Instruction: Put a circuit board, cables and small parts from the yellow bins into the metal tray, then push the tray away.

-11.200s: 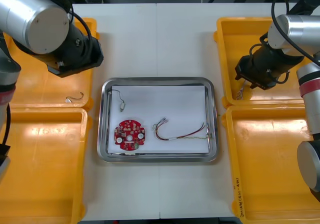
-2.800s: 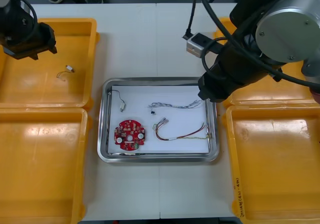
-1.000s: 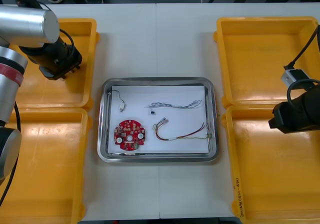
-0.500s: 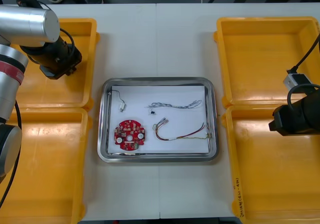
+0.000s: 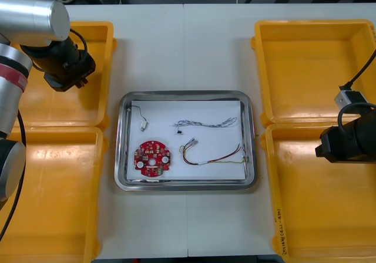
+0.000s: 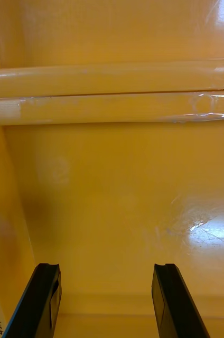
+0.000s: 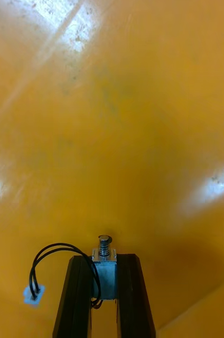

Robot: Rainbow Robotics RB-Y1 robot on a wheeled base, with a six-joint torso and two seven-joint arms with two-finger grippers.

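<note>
In the left wrist view my left gripper (image 7: 104, 280) is shut on a small metal part (image 7: 105, 269) with a looped black wire, just above the floor of the far left yellow bin (image 5: 35, 107). From the front that gripper (image 5: 75, 80) hangs over the same bin. My right gripper (image 6: 108, 296) stands open with nothing between its fingers, over the near right yellow bin (image 5: 317, 216). The metal tray (image 5: 120, 157) at mid table holds a round red circuit board (image 5: 152, 158), a blue and white cable (image 5: 204, 122), a red and yellow cable (image 5: 211, 155) and a small metal part (image 5: 143, 124).
The far right yellow bin (image 5: 311, 69) and the near left yellow bin (image 5: 47, 198) flank the tray. The right arm (image 5: 346, 142) sits low over the near right bin. White table lies between the bins, beyond and before the tray.
My left gripper has shut on the small metal part in the far left bin. The right arm has risen and moved over the near right bin.
</note>
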